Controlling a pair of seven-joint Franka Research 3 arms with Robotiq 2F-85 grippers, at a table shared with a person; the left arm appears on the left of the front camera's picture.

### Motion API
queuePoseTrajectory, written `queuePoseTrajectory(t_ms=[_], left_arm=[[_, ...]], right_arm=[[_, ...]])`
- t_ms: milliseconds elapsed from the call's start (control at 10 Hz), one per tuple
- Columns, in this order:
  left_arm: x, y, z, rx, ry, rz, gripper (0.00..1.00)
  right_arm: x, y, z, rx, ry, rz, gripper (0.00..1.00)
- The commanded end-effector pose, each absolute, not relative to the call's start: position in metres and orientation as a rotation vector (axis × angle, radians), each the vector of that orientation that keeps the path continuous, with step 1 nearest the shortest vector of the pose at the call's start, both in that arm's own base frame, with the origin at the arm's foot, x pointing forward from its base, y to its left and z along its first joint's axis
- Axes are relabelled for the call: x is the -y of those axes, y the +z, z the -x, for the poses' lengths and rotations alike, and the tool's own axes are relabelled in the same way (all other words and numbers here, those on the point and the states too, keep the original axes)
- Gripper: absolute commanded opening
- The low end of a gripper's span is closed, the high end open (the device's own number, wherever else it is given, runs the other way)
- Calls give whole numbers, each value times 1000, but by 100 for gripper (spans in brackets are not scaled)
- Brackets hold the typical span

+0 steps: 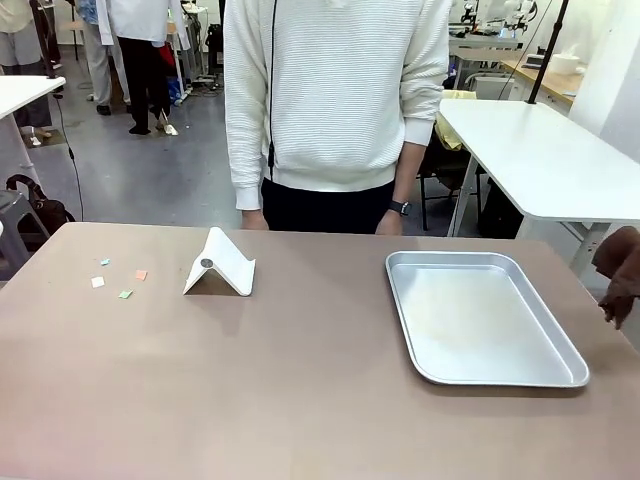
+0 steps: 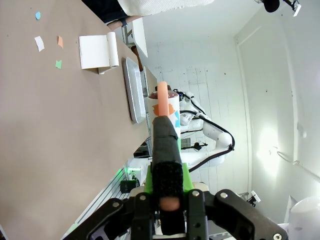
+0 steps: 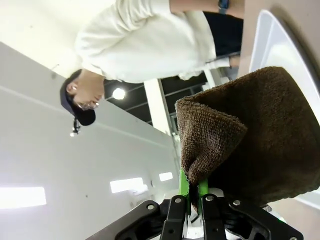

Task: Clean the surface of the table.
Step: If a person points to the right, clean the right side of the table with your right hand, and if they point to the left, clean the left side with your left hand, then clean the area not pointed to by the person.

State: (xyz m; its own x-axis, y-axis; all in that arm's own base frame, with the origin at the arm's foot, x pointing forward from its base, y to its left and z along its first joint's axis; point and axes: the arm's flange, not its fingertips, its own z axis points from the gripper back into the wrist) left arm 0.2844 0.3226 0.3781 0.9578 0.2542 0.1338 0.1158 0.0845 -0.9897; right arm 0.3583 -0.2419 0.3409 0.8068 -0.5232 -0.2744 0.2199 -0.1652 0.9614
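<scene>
1. Left gripper (image 2: 168, 176), left wrist view: the jaws are closed tight on a black-sleeved stick (image 2: 165, 142). A salmon-pink core pokes out of the stick's far end.
2. The table (image 1: 300, 400) has a matte brown top and spans the whole front view. A person (image 1: 335, 100) in a white sweater stands at its far edge.
3. Left part of the table: a few small paper scraps (image 1: 141, 275) (white, orange, green, blue) lie loosely scattered.
4. Just right of the scraps, a white folded stand (image 1: 222, 268) sits tent-like on the table, apart from them.
5. Right half: a metal tray (image 1: 480, 320) lies flat on the table, well apart from the stand.
6. Far right edge: a brown cloth (image 1: 620, 270) hangs bunched beside the table, near the tray but not touching it.
7. Right gripper (image 3: 193, 189), right wrist view: the green pads are pinched on a fold of the brown cloth, which drapes away from the fingers
</scene>
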Motion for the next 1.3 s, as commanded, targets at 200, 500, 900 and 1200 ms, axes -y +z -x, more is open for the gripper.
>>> queuePoseTrajectory(t_ms=[200, 500, 900, 1200], left_arm=[[-322, 381, -281, 307, 86, 1498, 0], [-322, 381, -281, 307, 86, 1498, 0], [-322, 381, -281, 307, 86, 1498, 0], [-322, 381, -281, 307, 86, 1498, 0]], right_arm=[[242, 341, -358, 245, -666, -1611, 7], [242, 341, -358, 245, -666, -1611, 7], [242, 341, -358, 245, -666, -1611, 7], [242, 341, -358, 245, -666, -1611, 7]])
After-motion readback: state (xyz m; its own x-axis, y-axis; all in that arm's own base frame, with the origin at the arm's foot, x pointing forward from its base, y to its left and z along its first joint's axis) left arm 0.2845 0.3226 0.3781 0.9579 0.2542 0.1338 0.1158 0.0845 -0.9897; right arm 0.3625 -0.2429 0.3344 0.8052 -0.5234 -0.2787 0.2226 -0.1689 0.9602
